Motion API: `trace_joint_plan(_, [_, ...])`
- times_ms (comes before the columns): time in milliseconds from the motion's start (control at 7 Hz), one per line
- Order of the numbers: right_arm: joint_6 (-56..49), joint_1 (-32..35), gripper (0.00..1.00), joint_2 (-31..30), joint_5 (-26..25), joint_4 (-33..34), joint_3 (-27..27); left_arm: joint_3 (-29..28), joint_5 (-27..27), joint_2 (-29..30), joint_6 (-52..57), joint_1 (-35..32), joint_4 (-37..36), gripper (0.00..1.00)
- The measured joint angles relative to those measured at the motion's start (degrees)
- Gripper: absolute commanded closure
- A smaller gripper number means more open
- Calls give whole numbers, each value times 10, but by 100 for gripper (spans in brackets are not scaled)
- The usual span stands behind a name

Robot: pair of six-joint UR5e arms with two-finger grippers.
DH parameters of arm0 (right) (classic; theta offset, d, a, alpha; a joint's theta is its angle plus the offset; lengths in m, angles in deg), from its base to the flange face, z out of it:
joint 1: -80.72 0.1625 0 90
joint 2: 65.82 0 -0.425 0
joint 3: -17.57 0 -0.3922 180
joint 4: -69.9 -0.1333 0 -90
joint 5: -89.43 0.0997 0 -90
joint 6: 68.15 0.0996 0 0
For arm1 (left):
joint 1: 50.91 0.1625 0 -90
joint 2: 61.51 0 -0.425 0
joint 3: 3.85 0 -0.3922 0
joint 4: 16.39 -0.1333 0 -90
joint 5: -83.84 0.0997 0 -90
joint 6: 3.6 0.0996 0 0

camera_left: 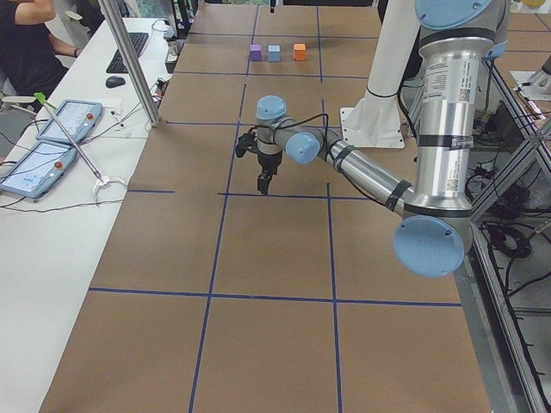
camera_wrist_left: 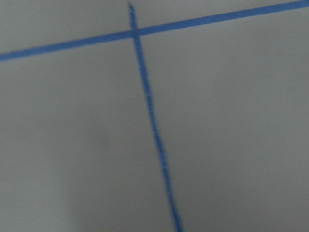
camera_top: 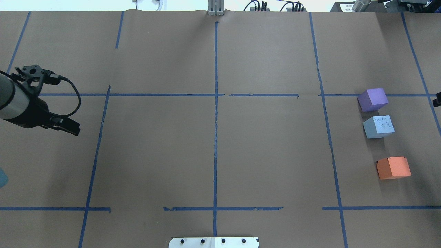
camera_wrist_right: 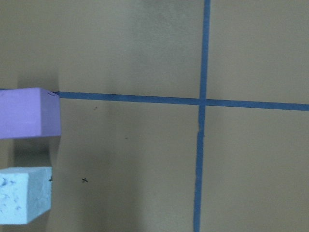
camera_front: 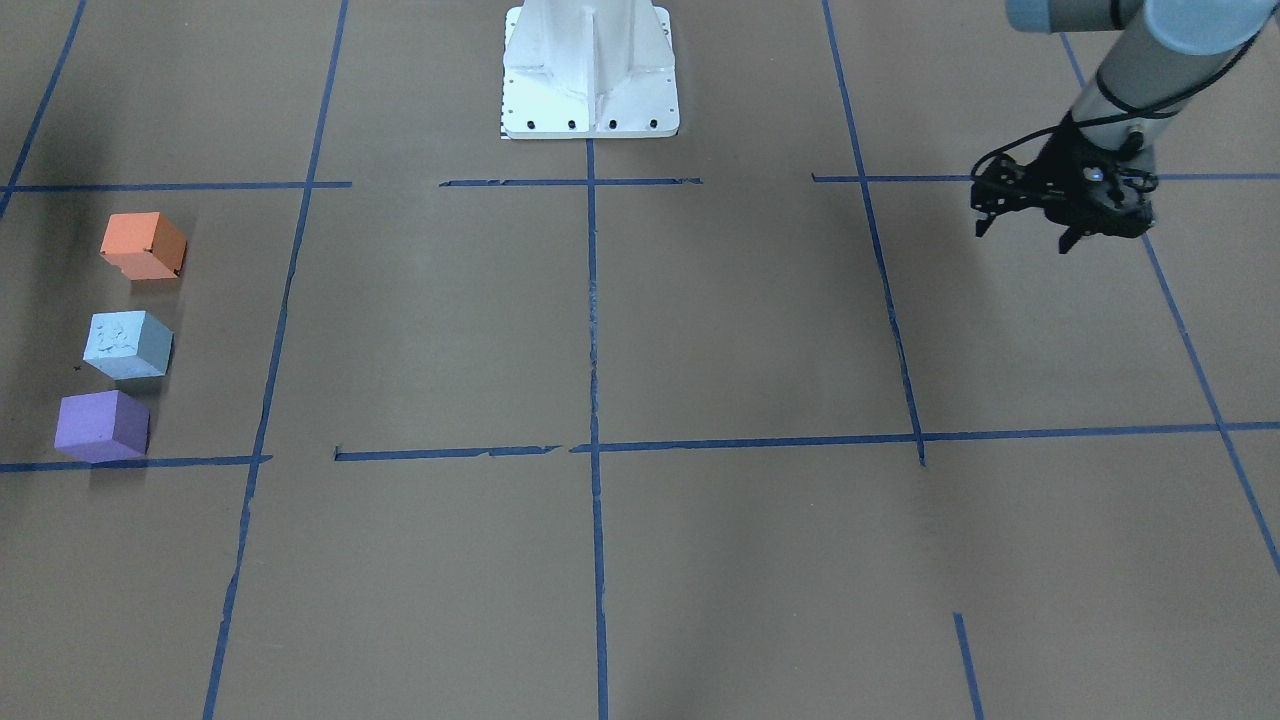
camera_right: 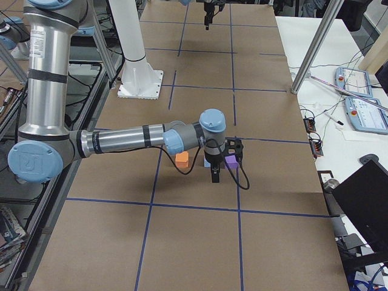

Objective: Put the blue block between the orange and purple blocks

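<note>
You'll find the blue block (camera_top: 378,126) sitting on the brown paper table (camera_top: 213,151) between the purple block (camera_top: 372,99) and the orange block (camera_top: 393,167); it lies just beside the purple one, and a wider gap separates it from the orange one; nothing grips it. Your left gripper (camera_front: 1030,228) hangs well apart from the blue block across the table, fingers spread and holding nothing; your right gripper (camera_right: 215,176) hovers near the blue block, but you cannot tell how its jaws stand.

Even, bright overhead light with soft shadows; the left wrist view is blurred, others sharp.
</note>
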Motion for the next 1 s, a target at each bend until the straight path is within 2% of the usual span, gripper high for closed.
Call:
trace_joint_plan(286, [-91,58,0,-5,47,2,-38,-103,-78,-18,219,-147,0,0])
trace_joint_plan(429, [-106,67,0,-10,54,2,-38,-158,-99,-18,314,-220,-1,0])
trace_joint_plan(571, [-112,70,0,-15,57,1,-33,-188,-111,-16,363,-262,-10,0])
trace_joint_plan(1000, [-115,64,0,-21,56,0,-23,-204,-125,-6,372,-284,-56,0])
